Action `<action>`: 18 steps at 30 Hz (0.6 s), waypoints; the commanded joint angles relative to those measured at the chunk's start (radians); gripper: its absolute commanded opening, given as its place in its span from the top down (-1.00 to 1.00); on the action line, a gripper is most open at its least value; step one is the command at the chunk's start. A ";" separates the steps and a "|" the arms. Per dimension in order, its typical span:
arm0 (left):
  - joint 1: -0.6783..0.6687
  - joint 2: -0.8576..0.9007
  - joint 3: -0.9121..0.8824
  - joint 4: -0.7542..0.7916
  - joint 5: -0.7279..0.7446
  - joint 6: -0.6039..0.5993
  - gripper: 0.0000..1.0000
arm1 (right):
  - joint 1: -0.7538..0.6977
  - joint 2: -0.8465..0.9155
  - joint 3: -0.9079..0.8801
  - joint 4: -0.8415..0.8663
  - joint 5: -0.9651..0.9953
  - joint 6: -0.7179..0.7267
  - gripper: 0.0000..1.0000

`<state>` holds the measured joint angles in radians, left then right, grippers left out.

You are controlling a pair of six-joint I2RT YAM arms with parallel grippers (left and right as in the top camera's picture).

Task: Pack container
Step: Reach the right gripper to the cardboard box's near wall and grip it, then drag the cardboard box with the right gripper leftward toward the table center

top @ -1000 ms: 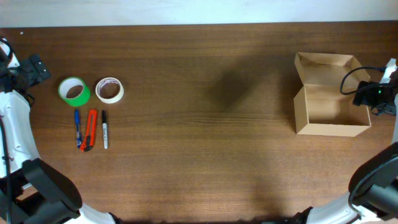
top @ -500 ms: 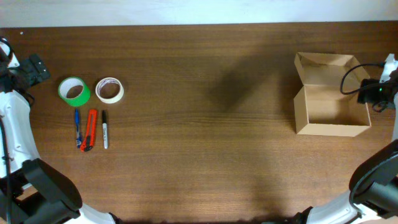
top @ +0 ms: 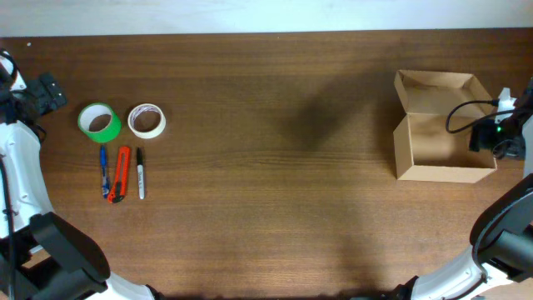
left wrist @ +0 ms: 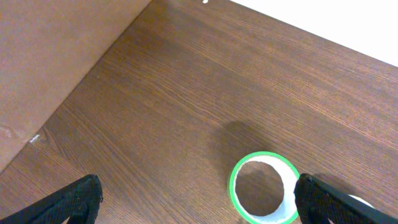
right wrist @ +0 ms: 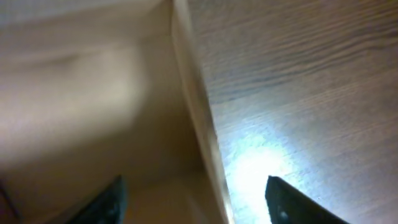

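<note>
Tape lies far left: a green roll and a white roll. The left gripper hangs wide open by the green roll. Far right sits the container, lid open. The right gripper is open too, one finger on each side of the box's right wall.

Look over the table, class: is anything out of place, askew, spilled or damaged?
Nothing stands out. The box sits upright, lid open; green tape, white tape, pen, cutter and marker lie neatly grouped, undamaged.
</note>
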<state>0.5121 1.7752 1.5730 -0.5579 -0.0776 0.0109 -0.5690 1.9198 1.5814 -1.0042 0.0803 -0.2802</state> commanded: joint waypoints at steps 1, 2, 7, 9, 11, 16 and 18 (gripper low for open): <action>0.003 0.010 0.017 0.000 0.011 0.005 -0.99 | -0.001 0.019 0.012 -0.018 -0.016 0.051 -0.25; 0.003 0.010 0.017 0.000 0.011 0.005 -0.99 | -0.001 0.026 0.012 -0.024 -0.017 0.058 -0.15; 0.003 0.010 0.017 0.000 0.011 0.005 -0.99 | -0.001 0.062 0.012 -0.048 -0.016 0.088 -0.04; 0.003 0.010 0.017 0.000 0.011 0.005 -0.99 | -0.001 0.072 0.012 -0.055 -0.016 0.106 0.02; 0.003 0.010 0.017 0.000 0.011 0.005 -0.99 | -0.001 0.077 0.012 -0.055 -0.017 0.124 0.14; 0.003 0.010 0.017 0.000 0.011 0.005 -0.99 | -0.001 0.077 0.012 -0.059 -0.016 0.133 0.92; 0.003 0.010 0.017 0.000 0.011 0.004 -0.99 | -0.001 0.076 0.013 -0.061 -0.031 0.152 0.92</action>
<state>0.5121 1.7752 1.5730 -0.5579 -0.0776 0.0109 -0.5686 1.9888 1.5814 -1.0668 0.0601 -0.1638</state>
